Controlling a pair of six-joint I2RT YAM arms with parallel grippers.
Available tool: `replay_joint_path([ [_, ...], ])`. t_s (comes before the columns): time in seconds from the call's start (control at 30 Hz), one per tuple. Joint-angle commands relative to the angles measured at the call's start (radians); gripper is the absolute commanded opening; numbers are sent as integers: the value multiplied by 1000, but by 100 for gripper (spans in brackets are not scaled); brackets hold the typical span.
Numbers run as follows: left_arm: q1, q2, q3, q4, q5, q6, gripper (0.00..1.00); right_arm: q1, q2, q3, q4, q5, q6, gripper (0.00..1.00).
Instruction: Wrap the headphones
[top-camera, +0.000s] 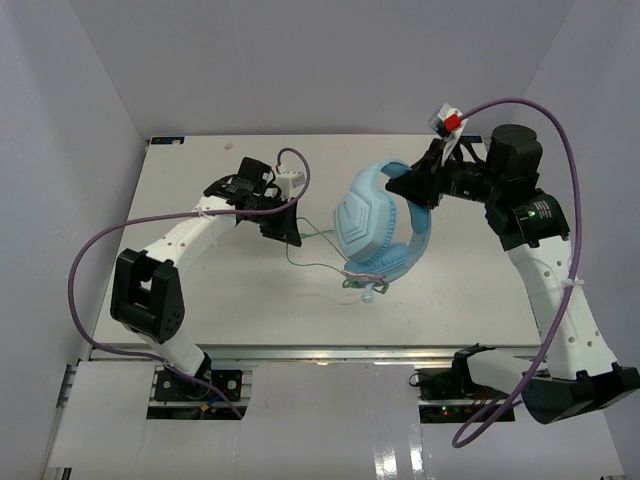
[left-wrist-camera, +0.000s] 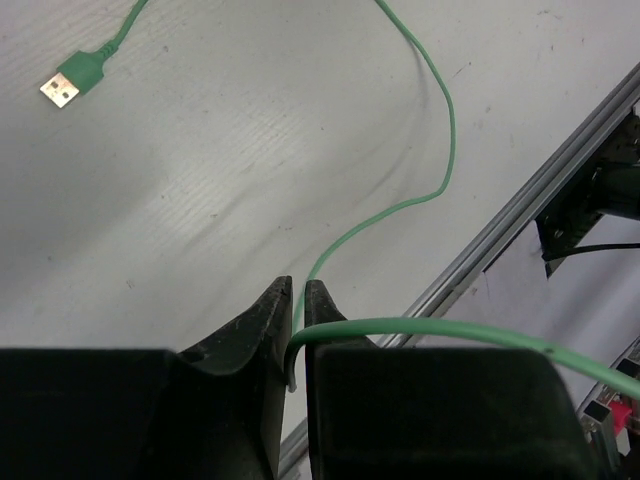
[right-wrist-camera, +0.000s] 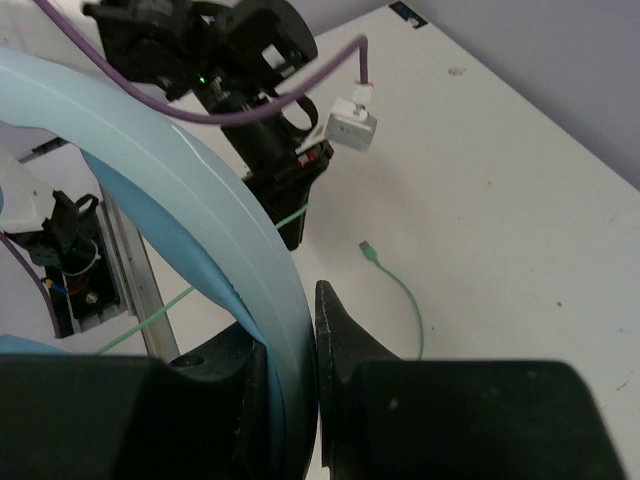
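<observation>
Headphones (top-camera: 375, 225) held over mid-bench (top-camera: 220, 300); right tool (right-wrist-camera: 290, 325) clamped on the band (right-wrist-camera: 190, 190); left tool (left-wrist-camera: 298, 292) jaws nearly together, cable (left-wrist-camera: 446, 130) threaded between, grip cannot be told; plug (left-wrist-camera: 62, 88) hanging above bench.

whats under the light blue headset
Only the white tabletop and the thin green cable trailing out from beneath the light blue over-ear headset show; whatever lies directly below it is covered.

One overhead, two wrist close-ups.
Overhead looks down on the table (top-camera: 250, 310); wrist cameras sit close behind their fingers (left-wrist-camera: 250, 335); all share the green cable (left-wrist-camera: 450, 140).
</observation>
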Motion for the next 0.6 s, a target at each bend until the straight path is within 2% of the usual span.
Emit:
replay_joint_path([
  [0.0,1,48,-3,129,88,-24,28,-29,-10,133,46,-116,115,8],
  [0.23,-5,92,-136,394,183,-123,37,-76,17,256,48,-119,147,8],
  [0.57,-83,77,-303,661,129,-170,44,-177,88,406,96,-130,257,8],
])
